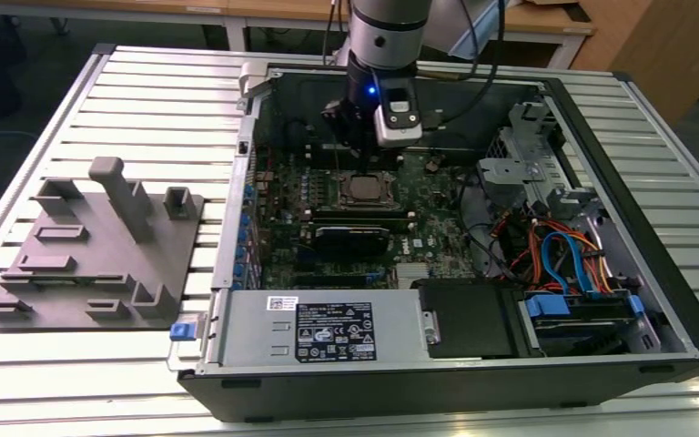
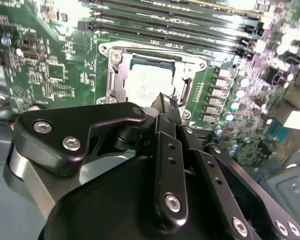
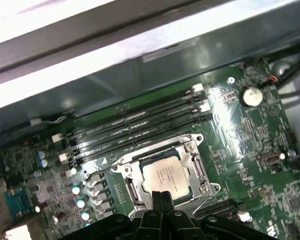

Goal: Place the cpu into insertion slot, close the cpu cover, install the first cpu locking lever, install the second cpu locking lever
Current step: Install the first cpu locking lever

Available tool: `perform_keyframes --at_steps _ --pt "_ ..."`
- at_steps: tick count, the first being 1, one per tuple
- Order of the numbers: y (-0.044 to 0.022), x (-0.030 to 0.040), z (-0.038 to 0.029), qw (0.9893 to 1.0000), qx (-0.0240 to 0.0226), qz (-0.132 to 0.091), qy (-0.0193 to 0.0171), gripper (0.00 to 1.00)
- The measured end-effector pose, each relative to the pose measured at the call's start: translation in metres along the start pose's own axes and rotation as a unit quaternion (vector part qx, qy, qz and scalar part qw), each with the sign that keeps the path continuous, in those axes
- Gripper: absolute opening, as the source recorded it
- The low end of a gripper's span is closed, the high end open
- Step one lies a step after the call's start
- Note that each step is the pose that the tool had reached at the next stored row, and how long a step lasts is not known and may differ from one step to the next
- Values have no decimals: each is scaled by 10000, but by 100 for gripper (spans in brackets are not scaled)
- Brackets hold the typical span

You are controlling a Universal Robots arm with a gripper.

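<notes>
cpu (image 3: 166, 172) sat in the insertion slot (image 3: 132, 189), just ahead of our pincer (image 3: 161, 198).
we saw the fingers (image 3: 156, 204) pressed together, empty, tips above the cpu cover's (image 3: 150, 154) near rail.

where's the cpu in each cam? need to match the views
Exterior view: the cpu sits mid-motherboard in the open case, just under the gripper.
Second wrist view: cpu is the pale square just past the fingers.
First wrist view: cpu is the pale square just beyond the fingers.
Shared landmark: the silvery socket frame around it.
</notes>
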State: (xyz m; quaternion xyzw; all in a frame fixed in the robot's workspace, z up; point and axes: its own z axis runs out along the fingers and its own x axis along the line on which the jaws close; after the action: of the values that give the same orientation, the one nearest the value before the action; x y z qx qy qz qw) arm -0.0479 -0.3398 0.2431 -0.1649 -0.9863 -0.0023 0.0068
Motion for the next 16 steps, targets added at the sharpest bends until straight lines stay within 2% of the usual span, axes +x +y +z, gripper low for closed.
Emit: perform_keyframes --at_steps 3,6,9,14,16 --pt "0 0 4 9996 4 -270 1 10" --pt "0 0 7 9985 9 -545 2 10" --pt "0 0 9 9967 12 -814 2 10" --pt "-1 2 11 9925 18 -1225 3 10" --pt "-5 15 12 9916 17 -1291 3 10"
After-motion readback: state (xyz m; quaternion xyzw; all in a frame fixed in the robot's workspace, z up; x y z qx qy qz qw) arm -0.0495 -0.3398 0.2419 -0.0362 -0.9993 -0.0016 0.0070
